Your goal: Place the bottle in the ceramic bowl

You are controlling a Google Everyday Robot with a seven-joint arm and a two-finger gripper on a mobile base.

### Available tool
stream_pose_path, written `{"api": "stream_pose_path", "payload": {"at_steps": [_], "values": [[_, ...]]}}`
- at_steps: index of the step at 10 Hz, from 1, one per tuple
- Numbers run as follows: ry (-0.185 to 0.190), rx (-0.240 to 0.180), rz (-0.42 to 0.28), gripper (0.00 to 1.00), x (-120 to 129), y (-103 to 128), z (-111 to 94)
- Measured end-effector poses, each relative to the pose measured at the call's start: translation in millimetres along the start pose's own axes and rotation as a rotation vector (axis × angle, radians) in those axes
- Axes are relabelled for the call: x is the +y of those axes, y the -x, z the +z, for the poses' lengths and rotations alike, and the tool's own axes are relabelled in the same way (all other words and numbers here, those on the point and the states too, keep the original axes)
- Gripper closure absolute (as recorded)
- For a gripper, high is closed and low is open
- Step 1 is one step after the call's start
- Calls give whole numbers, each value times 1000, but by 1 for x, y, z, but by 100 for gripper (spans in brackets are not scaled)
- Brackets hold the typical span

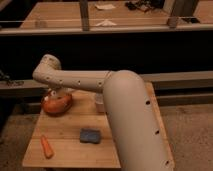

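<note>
1. Camera view, arm. The pale arm (95, 82) reaches from the near right across to the far left of the wooden surface (70, 150); its wrist bends downward over the ceramic bowl (55, 104).
2. Camera view, claw. The claw (59, 95) hangs directly over the bowl, at or just inside its rim, and is largely masked by the wrist. Whether it is open, closed or gripping anything cannot be told.
3. Camera view, task objects. The orange-red bowl sits at the far left of the surface. A pale shape under the claw, inside the bowl, is probably the bottle (61, 98); whether it rests on the bowl's floor or is held above it cannot be told.
4. Camera view, other objects. A translucent cup (99, 104) stands just right of the bowl, partly hidden by the arm. A blue sponge (90, 135) lies near the centre; a carrot (46, 147) lies at the near left.
5. Progress, as a judgement. Transport to the bowl appears complete; release and withdrawal of the arm seemingly remain.
</note>
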Motion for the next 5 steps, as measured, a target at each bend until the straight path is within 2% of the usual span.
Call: {"api": "stream_pose_path", "payload": {"at_steps": [5], "values": [[-3, -3, -7, 79, -4, 7, 2]]}}
